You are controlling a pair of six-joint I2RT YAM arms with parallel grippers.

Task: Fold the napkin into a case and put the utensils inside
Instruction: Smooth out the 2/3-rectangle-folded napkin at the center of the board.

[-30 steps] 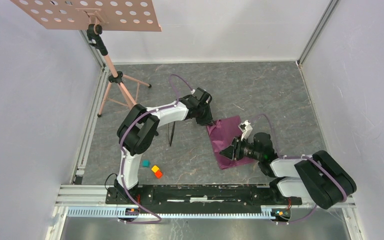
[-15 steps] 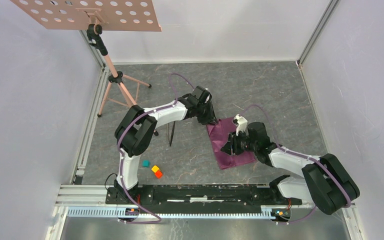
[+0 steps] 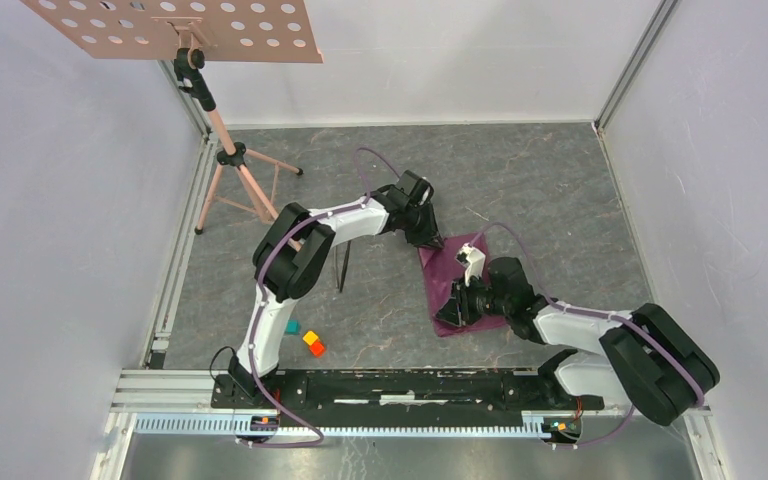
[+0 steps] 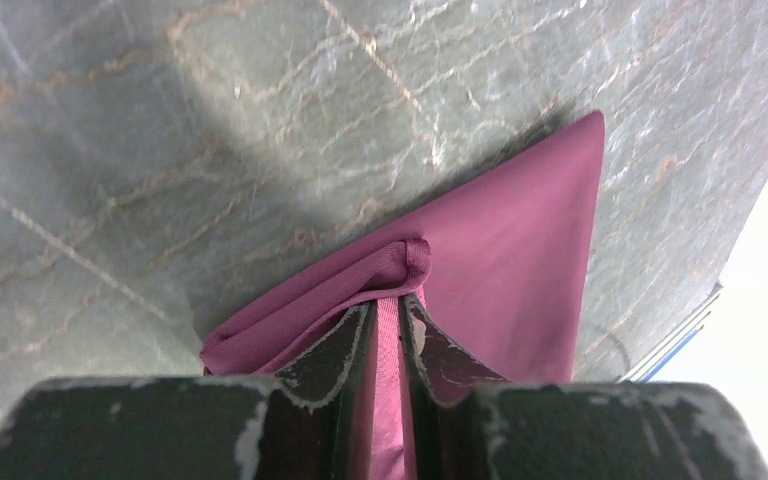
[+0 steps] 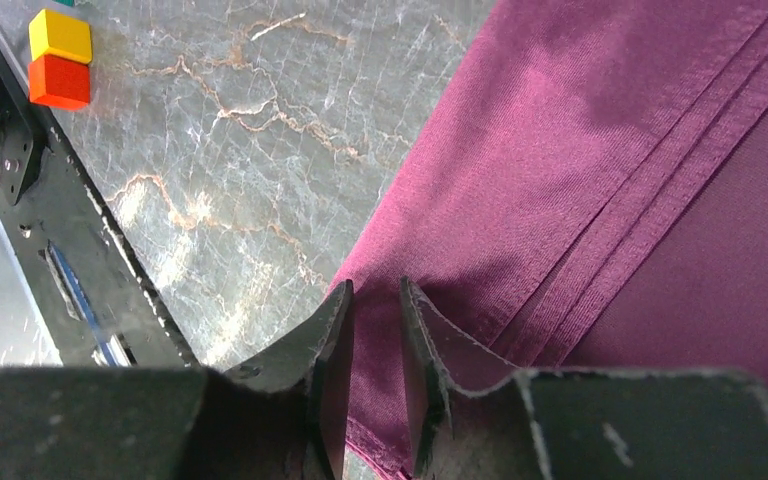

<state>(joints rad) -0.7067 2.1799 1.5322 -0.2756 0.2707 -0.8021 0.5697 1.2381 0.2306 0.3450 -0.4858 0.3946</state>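
I take the stand (image 3: 235, 165) as my marker. The napkin (image 3: 440, 272) lies flat on the table, well to the right of the stand and nearer to me, partly folded, with doubled hems showing. The utensils (image 3: 341, 270) lie between the stand and the napkin, untouched. From above I cannot tell knife from fork.

My left claw (image 4: 387, 305) is clamped on the napkin's edge farthest from me. The jaws are nearly together, with a raised ridge of purple cloth pinched between them.

My right claw (image 5: 375, 290) sits at the corner nearest me, its jaws close with a narrow slot. Purple shows in that slot, but I cannot tell whether the cloth is gripped or only lying beneath.

I judge this cloth light, limp and a little slick from its sheen. It will sag between holds, and the layers may slide over each other. I would hold it at the hemmed edges near the corners, where the stitching is thicker. I would pinch all the layers together and move both claws evenly so the fold stays square.
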